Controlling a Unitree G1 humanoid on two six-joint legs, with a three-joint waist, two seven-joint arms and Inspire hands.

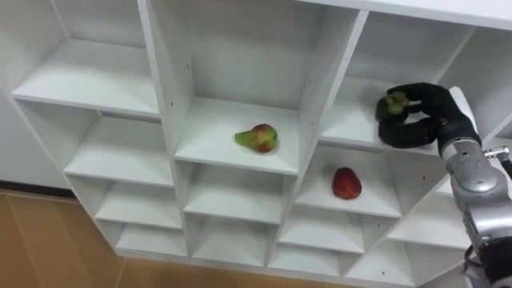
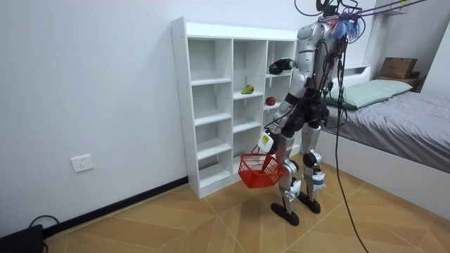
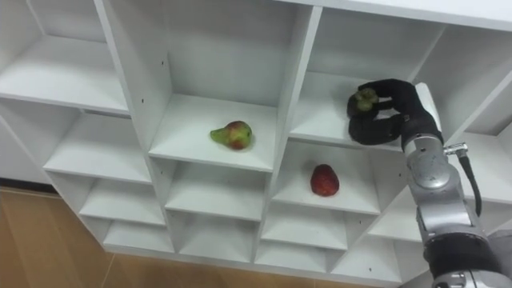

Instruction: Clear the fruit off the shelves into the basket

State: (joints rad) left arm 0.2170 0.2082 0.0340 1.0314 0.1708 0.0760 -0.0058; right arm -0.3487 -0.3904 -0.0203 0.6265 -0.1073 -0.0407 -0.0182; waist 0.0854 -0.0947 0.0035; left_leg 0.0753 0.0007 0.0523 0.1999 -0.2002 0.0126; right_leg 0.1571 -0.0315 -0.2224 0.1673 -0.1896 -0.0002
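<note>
Arm raised, the right hand [image 1: 422, 114] curls round a dark fruit with a green top [image 1: 394, 102] on the closet [image 1: 318, 96] shelf; the left hand [image 2: 270, 139] grips a red basket [image 2: 260, 173].

I see the pear [image 1: 258, 138] on a middle-column shelf of the closet [image 1: 162, 88]. Small fruit [image 1: 395, 102] at its 2 o'clock, right column, inside my right hand [image 1: 422, 116]. Second fruit [image 1: 346, 183] one shelf below, pear's 4 o'clock.
</note>
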